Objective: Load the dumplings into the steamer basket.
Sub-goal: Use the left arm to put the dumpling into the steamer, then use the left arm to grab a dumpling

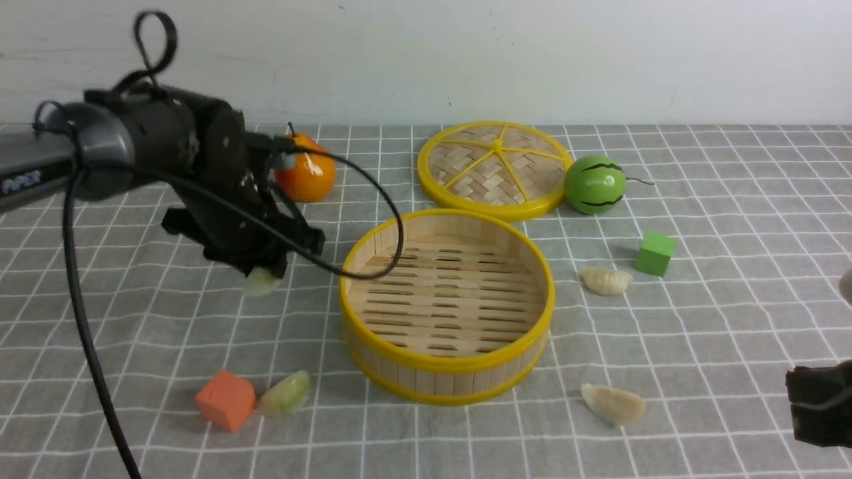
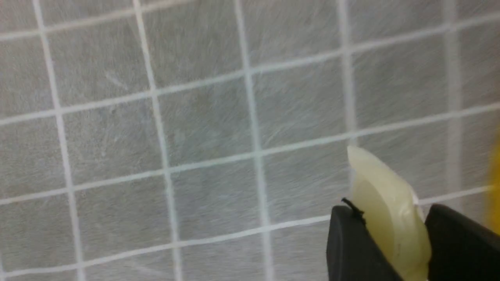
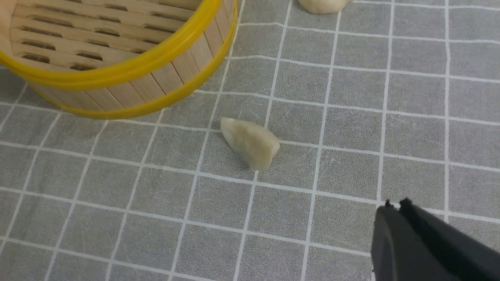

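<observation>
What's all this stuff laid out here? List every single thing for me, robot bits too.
Steamer basket: one, wood with yellow rims, middle of the cloth, nothing in it.
Lid: one, woven, yellow rim, flat behind the basket.
Held dumpling: one, pale green, in the air left of the basket.
Green dumpling: one, on the cloth, beside the orange cube.
Cream dumplings: two, right of the basket, one farther, one nearer.
Orange cube: one, near left.
Green cube: one, right.
Toy orange: one, far left.
Striped green ball: one, beside the lid.
Checked cloth: one, grey.
Left gripper: black, clamping the held dumpling.
Right gripper: black, shut, near right.
</observation>
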### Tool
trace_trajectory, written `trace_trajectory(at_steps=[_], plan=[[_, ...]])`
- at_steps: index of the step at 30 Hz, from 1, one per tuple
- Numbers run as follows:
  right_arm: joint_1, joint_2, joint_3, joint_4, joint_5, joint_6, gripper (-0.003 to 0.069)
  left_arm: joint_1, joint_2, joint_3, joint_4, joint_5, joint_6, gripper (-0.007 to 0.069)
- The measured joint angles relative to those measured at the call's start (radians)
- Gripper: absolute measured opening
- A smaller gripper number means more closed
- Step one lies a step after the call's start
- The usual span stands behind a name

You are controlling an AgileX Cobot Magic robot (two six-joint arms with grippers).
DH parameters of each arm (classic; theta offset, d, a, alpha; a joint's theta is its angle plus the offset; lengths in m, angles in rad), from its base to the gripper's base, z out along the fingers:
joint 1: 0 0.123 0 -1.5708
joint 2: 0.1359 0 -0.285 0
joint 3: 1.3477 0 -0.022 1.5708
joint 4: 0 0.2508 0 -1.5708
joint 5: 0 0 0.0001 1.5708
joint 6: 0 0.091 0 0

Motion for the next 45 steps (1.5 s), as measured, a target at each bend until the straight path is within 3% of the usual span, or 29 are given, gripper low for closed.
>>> trace_trajectory(at_steps=[3,5,7,13,17,24,27,29,32,34,37,42,45], plan=[[0.0,0.0,0.0,0.001,0.0,0.0,0.0013,-0.01,-0.047,-0.021,-0.122,-0.005,0.013,0.0227],[0.0,0.0,0.0,0.007,-0.001,0.0,0.0017,-0.061,-0.079,-0.033,-0.279,-0.014,0.075,0.0227],[0.0,0.0,0.0,0.01,-0.001,0.0,0.002,-0.112,-0.065,-0.033,-0.319,-0.02,0.089,0.0227],[0.0,0.0,0.0,0.033,-0.001,-0.001,0.0023,-0.199,0.034,-0.033,-0.233,-0.066,0.006,0.0227],[0.0,0.0,0.0,0.049,-0.001,-0.003,0.0029,-0.201,0.092,-0.033,-0.163,-0.165,-0.067,0.0227],[0.0,0.0,0.0,0.057,-0.001,-0.003,0.0035,-0.201,0.167,-0.033,-0.112,-0.297,-0.084,0.023],[0.0,0.0,0.0,0.061,0.0,-0.003,0.004,-0.201,0.188,-0.033,-0.105,-0.315,-0.086,0.0297],[0.0,0.0,0.0,0.061,0.0,-0.003,0.0041,-0.2,0.183,-0.033,-0.094,-0.313,-0.088,0.0382],[0.0,0.0,0.0,0.061,0.0,-0.003,0.0044,-0.2,0.127,-0.033,-0.067,-0.259,-0.099,0.0481],[0.0,0.0,0.0,0.061,0.0,-0.003,0.0048,-0.2,0.065,-0.033,-0.052,-0.21,-0.115,0.0507],[0.0,0.0,0.0,0.061,0.0,-0.003,0.0051,-0.2,-0.05,-0.033,-0.018,-0.099,-0.131,0.0514],[0.0,0.0,0.011,0.061,-0.003,-0.003,0.0055,-0.2,-0.177,0.02,0.008,0.274,-0.101,0.0484],[0.0,0.0,0.013,0.061,-0.003,-0.003,0.0056,-0.2,-0.176,0.121,0.019,0.31,-0.062,0.0471]])
